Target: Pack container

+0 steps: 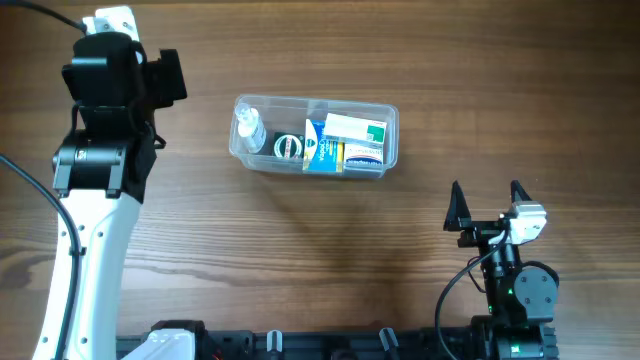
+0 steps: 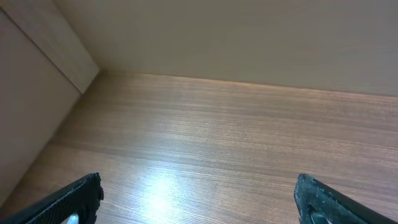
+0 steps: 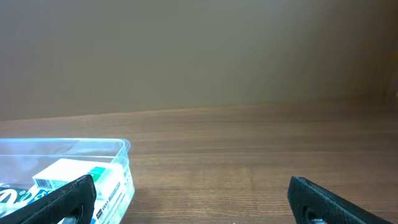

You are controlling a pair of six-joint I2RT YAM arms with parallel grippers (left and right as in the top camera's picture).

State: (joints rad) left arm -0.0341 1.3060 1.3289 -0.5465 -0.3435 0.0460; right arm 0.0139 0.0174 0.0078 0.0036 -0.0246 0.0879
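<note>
The clear plastic container sits at the table's middle back. It holds a small clear bottle, a round dark tin, a blue box and a white and green box. In the right wrist view its corner shows at lower left. My right gripper is open and empty, near the front right, apart from the container; it also shows in the right wrist view. My left gripper is open and empty over bare table at the far left; in the overhead view only its arm shows.
A pale wall panel runs along the table's left edge in the left wrist view. A black rail runs along the front edge.
</note>
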